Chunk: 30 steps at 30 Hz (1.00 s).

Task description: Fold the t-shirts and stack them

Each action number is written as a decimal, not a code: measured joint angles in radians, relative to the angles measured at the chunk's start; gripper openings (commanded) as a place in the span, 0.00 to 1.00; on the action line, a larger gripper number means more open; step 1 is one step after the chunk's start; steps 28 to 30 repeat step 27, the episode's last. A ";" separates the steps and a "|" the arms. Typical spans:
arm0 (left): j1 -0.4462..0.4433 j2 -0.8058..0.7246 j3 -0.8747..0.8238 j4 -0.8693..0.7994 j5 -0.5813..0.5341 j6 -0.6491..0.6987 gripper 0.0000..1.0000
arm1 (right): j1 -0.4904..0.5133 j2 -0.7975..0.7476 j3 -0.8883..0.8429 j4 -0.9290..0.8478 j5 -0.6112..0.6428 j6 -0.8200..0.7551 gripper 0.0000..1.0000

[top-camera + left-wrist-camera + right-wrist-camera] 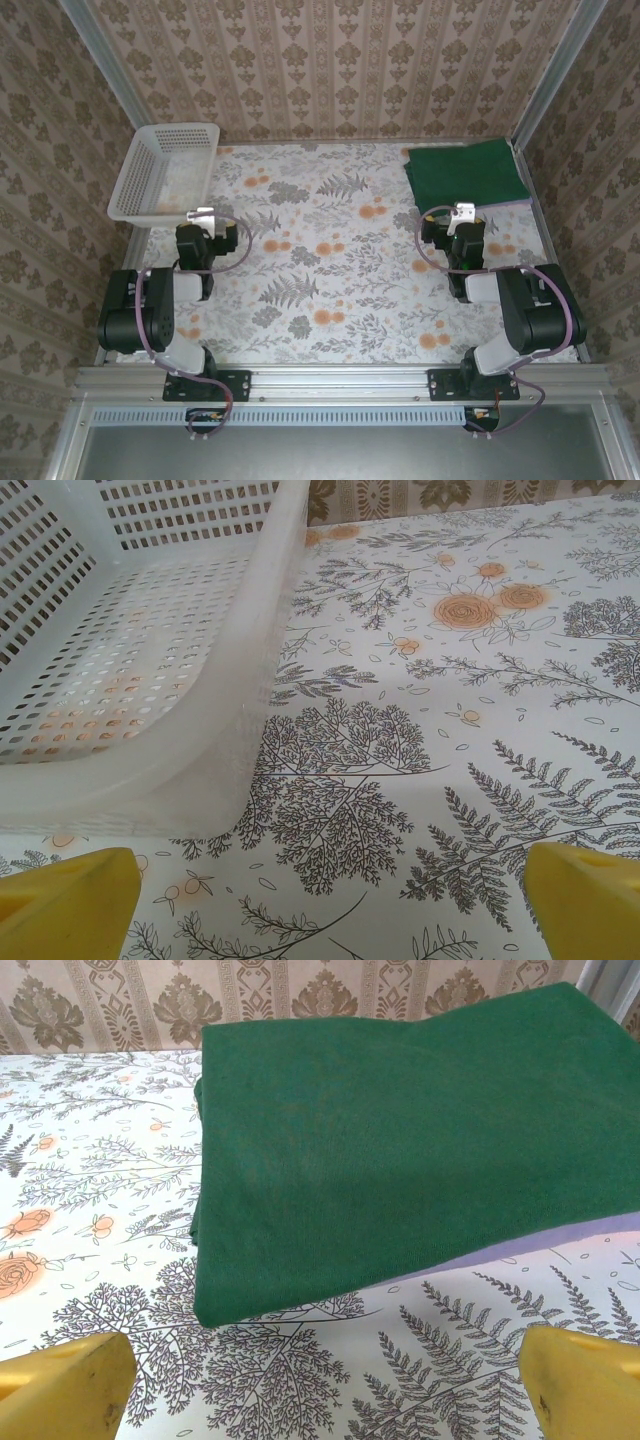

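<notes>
We are looking at the dark green t-shirt [465, 172] [400, 1150] lying folded on the lilac t-shirt [570, 1245] at the far right of the table [330, 260]. Our right pincer [462, 212] [320, 1385] is hovering on the near side of them, spread wide and holding nothing. Our left pincer [203, 214] [325, 905] is gaping wide too, empty, beside the white basket [130, 185] [250, 680] at the far left.

- The dark green shirt [465, 172] lies folded flat at my far right on the table [330, 270].
- The purple shirt [610, 1237] lies under it, one edge showing.
</notes>
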 measured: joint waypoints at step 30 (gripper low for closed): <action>0.000 0.000 0.000 0.000 0.000 0.000 1.00 | -0.011 0.000 0.000 -0.021 -0.023 0.000 1.00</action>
